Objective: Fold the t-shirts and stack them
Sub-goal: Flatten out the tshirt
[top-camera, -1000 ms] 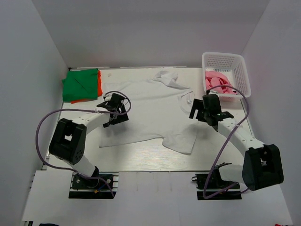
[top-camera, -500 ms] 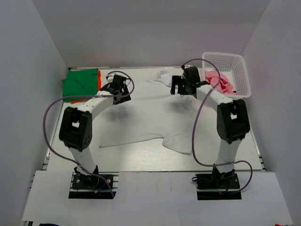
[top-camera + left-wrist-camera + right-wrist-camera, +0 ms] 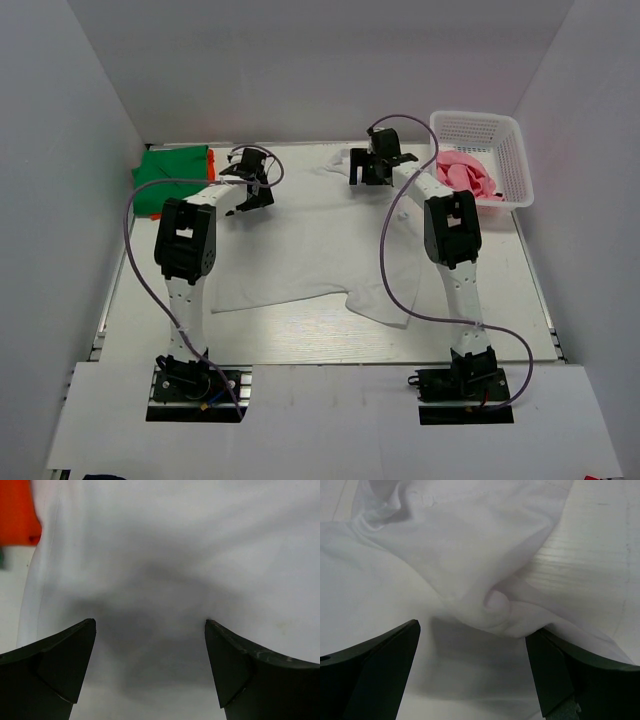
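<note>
Overhead, both pincers stood open on the white shirt

You had the left gripper [image 3: 150,625] low over the far left part of the plain white cloth t-shirt [image 3: 320,240], fingers spread wide, nothing pinched. Your right gripper [image 3: 472,627] was equally wide and empty above the shirt's bunched far edge. Whether either touched the cloth, I could not tell. The shirt lay spread across the pale table [image 3: 300,340]. The folded green t-shirt [image 3: 170,175] sat on the orange t-shirt [image 3: 211,170] far left, and the pink t-shirt [image 3: 468,175] lay in the white lattice basket [image 3: 480,118].
</note>
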